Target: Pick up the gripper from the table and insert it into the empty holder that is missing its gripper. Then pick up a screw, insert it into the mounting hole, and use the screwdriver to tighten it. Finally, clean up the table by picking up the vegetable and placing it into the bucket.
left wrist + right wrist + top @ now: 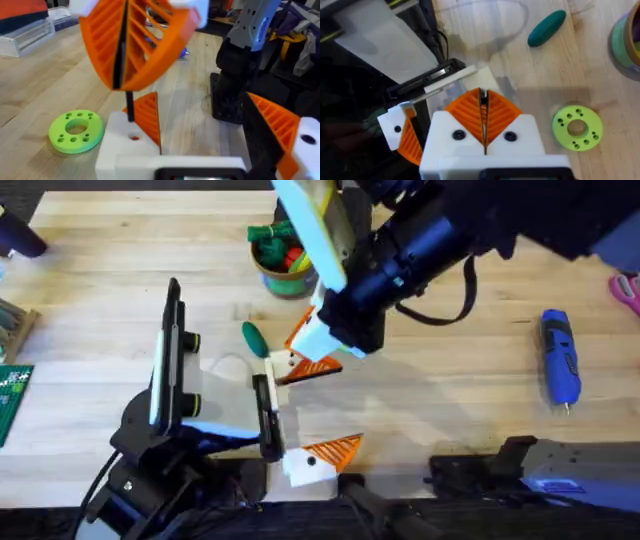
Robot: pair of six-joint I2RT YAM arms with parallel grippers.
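No readable text

No lettering, label, brand, number or sign can be made out on anything on the table.

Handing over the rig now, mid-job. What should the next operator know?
Left gripper: open, held off the table.
Right gripper: shut on what looks like a thin dark screw, standing over the mounting hole in the holder.
The orange gripper appears seated in that holder.
Screwdriver: lying on the table, right side.
Vegetable: on the table, near the bucket.
Left to do: seat the screw, tighten it, drop the vegetable into the bucket.
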